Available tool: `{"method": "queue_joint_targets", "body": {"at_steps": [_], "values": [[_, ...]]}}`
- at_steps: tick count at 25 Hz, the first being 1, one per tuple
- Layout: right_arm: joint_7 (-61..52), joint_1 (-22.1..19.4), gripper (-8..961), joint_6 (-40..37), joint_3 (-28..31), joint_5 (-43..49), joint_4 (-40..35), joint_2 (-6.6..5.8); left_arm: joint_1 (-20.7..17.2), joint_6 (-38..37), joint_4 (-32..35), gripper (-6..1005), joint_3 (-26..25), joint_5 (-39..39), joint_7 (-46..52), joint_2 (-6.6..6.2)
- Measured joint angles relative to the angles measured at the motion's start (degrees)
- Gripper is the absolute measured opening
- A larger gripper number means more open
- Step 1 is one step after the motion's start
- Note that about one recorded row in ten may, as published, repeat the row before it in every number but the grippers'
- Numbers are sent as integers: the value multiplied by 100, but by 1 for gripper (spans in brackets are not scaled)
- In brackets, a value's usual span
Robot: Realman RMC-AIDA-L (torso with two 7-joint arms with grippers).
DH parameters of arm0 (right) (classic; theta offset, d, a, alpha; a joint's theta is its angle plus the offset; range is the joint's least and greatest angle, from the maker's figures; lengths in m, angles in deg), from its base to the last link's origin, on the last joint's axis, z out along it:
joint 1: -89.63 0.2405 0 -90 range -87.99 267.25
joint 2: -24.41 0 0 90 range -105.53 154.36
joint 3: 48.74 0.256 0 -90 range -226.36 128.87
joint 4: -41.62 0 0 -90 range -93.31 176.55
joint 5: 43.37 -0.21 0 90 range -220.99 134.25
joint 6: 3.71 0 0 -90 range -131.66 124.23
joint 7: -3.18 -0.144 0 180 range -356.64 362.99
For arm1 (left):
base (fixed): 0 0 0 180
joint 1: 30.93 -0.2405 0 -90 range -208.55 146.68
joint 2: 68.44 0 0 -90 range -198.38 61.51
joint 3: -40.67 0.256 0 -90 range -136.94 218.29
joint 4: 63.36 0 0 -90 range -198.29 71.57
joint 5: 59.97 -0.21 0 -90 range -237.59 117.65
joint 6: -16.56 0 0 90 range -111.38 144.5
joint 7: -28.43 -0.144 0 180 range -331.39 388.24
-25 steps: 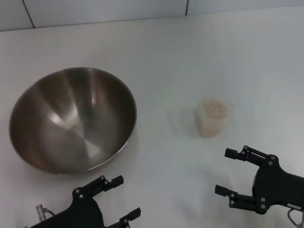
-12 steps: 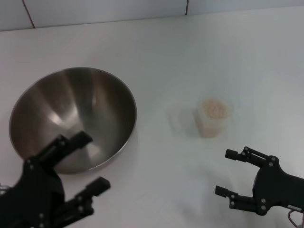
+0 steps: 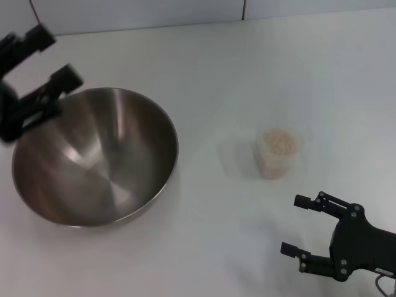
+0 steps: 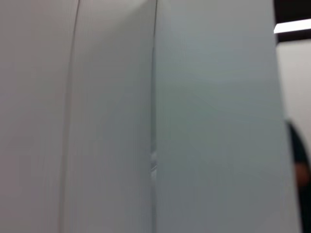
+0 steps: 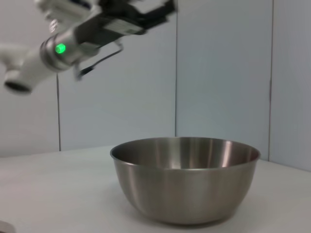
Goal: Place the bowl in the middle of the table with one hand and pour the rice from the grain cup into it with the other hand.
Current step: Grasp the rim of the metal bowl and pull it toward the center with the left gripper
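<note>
The large steel bowl [image 3: 96, 154] sits empty on the left half of the white table [image 3: 247, 74]; it also shows in the right wrist view [image 5: 184, 177]. The clear grain cup [image 3: 276, 154], full of beige rice [image 3: 279, 142], stands upright right of centre. My left gripper [image 3: 51, 55] is open, raised high over the bowl's far-left rim, not touching it; the left arm shows in the right wrist view [image 5: 92, 29]. My right gripper [image 3: 300, 226] is open near the front right, in front of the cup and apart from it.
A pale panelled wall [image 3: 136, 12] runs behind the table's far edge. The left wrist view shows mostly wall panels [image 4: 146, 116]. Bare tabletop lies between bowl and cup.
My left arm has swung up from the front-left corner, across the bowl, to high above its far-left rim. Bowl, cup and right gripper have not moved.
</note>
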Motion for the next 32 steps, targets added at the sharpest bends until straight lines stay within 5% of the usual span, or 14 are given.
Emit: {"method": "queue_joint_targets", "body": {"at_steps": [1,4,5,8,9,10,14,19,32], "values": [[-1,4,804,-10,-3,-1,-9,0,0,0,0,801,0,0,0,0],[-2,9,804,-58,-4,-8,-18,-1,-309,1609,1876,799,-621,-1872,1441,515],[-2,9,804,-58,-4,-8,-18,-1,-303,1967,2374,798,-754,-2599,2135,594],[-3,10,804,-106,11,-13,-5,-2,-50,2327,3108,796,-905,-4174,4091,562],[-4,13,804,-127,13,-18,17,-5,205,2094,3326,795,-1011,-5243,5172,545],[-4,13,804,-127,13,-18,17,-5,205,2094,3326,796,-1011,-5243,5172,545],[-7,9,803,-154,32,-28,30,-18,905,948,3293,800,-1247,-7340,6778,606],[-6,1,803,-194,38,-31,32,-20,1211,732,2892,805,-1232,-8173,7173,636],[24,6,804,-232,43,-34,45,-20,1734,663,1690,800,-1228,-8923,7170,621]]}}
